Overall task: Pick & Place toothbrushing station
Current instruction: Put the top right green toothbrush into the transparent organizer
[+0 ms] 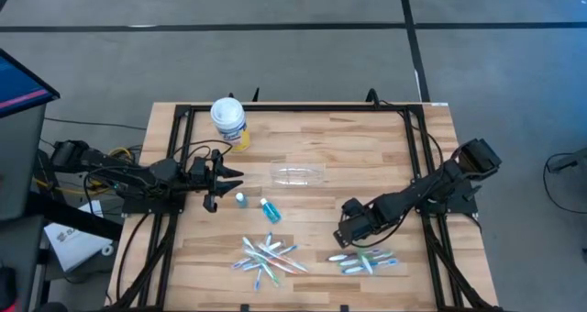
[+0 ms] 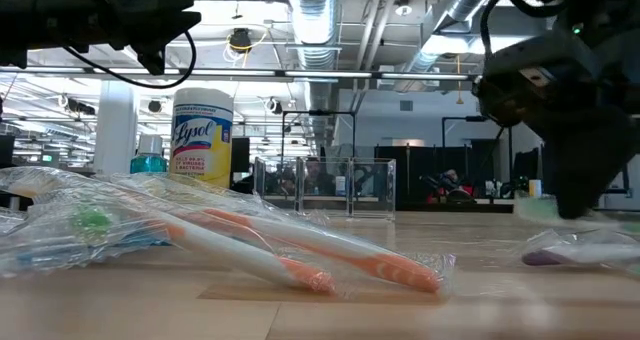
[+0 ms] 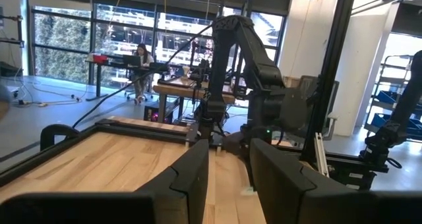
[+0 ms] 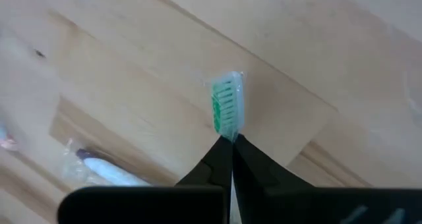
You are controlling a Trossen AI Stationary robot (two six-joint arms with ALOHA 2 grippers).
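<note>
The clear plastic divided holder stands upright at the middle of the counter (image 1: 367,147), nothing visible inside. The white tub (image 1: 228,119) stands at 11 o'clock from it. Loose wrapped toothbrushes (image 1: 268,256) lie at 6 o'clock from the holder; a second pile (image 1: 367,261) lies at 4 o'clock.

Only the right wrist view shows the grip: the right hand (image 4: 231,140) is closed on a green-bristled toothbrush (image 4: 227,109), its head projecting just past the fingertips. In the high view this hand (image 1: 347,236) sits just above the second pile.

The left hand (image 1: 229,178), partly open and holding nothing, waits at 9 o'clock from the holder.
</note>
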